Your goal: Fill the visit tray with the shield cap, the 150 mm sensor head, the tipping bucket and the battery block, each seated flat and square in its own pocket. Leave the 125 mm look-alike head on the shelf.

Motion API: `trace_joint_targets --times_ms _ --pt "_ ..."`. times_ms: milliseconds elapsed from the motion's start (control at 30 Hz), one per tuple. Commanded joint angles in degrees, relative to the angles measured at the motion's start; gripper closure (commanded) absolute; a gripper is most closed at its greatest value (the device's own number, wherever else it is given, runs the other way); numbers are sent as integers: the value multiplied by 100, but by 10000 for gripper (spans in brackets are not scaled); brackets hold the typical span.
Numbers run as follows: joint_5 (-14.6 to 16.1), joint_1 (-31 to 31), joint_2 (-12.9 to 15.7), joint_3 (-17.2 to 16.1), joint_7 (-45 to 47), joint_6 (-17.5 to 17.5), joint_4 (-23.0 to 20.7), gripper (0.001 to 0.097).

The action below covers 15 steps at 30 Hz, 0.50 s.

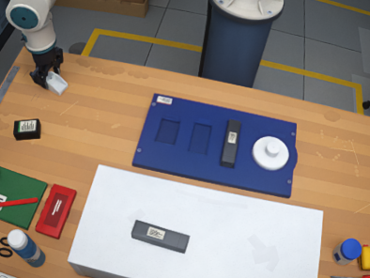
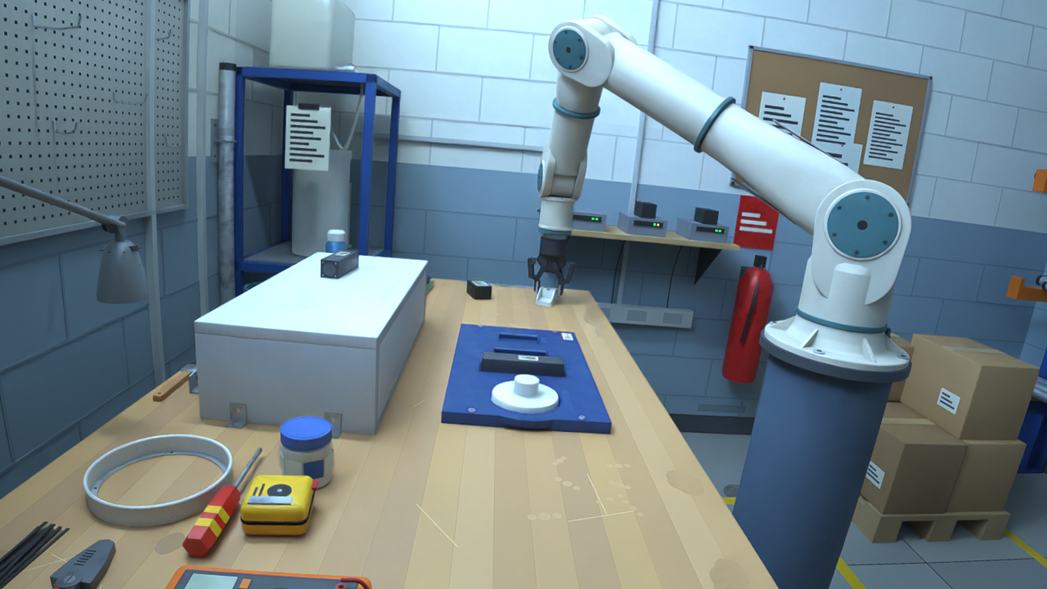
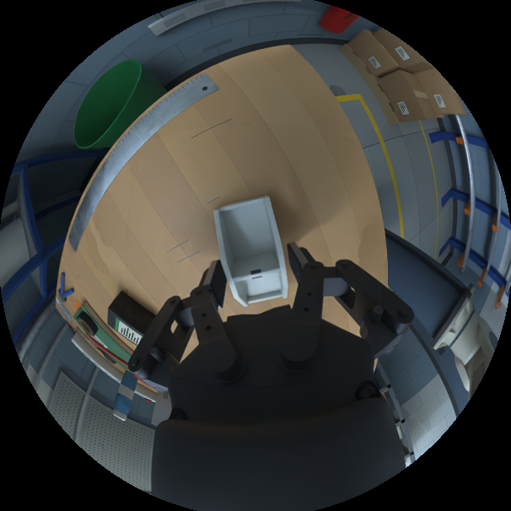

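Note:
The white tipping bucket [image 1: 57, 84] [image 2: 545, 294] [image 3: 252, 248] lies on the bench at its far left corner, with my open gripper [image 1: 46, 77] [image 2: 550, 282] [image 3: 255, 274] just above it, holding nothing. The black battery block [image 1: 26, 128] [image 2: 479, 289] [image 3: 126, 321] sits on the bench nearby. The blue visit tray [image 1: 216, 143] [image 2: 526, 376] holds a dark sensor head [image 1: 230, 142] [image 2: 523, 362] and the white round shield cap [image 1: 270, 152] [image 2: 524, 393], each in its own pocket; two pockets are empty. Another dark sensor head [image 1: 160, 235] [image 2: 339, 263] rests on the white shelf box [image 1: 197, 225] [image 2: 311, 337].
Behind the bench stands my blue base column [image 1: 239, 40], and off the bench's left end a green bin [image 3: 112, 105]. A steel ruler [image 3: 138, 143] lies along the bench's left end. A red case [image 1: 56, 210], a green mat [image 1: 19, 195] and a blue bottle crowd the near left.

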Motion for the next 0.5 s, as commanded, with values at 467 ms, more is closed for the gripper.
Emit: trace_joint_targets --times_ms 467 --pt "-3 1 -4 -1 3 -6 -2 381"
